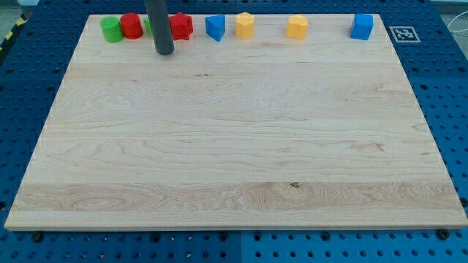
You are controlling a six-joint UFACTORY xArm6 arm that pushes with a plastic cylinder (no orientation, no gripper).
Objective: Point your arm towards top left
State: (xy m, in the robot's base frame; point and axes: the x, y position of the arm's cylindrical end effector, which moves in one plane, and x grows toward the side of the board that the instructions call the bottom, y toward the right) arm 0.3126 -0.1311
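Note:
My rod comes down from the view's top and my tip (pixel 164 52) rests on the wooden board (pixel 234 146) near its top left. A row of blocks lines the board's top edge. From the left: a green cylinder (pixel 110 29), a red cylinder (pixel 131 25), a green block (pixel 148 26) mostly hidden behind the rod, a red star-shaped block (pixel 181 26), a blue block (pixel 214 27), a yellow pentagon-like block (pixel 244 25), a yellow block (pixel 297 27) and a blue cube (pixel 362 26). My tip sits just below the gap between the hidden green block and the red star.
The board lies on a blue perforated table (pixel 22 88). A black-and-white marker tag (pixel 404 33) sits off the board's top right corner. A yellow-black striped edge (pixel 9 40) shows at the far top left.

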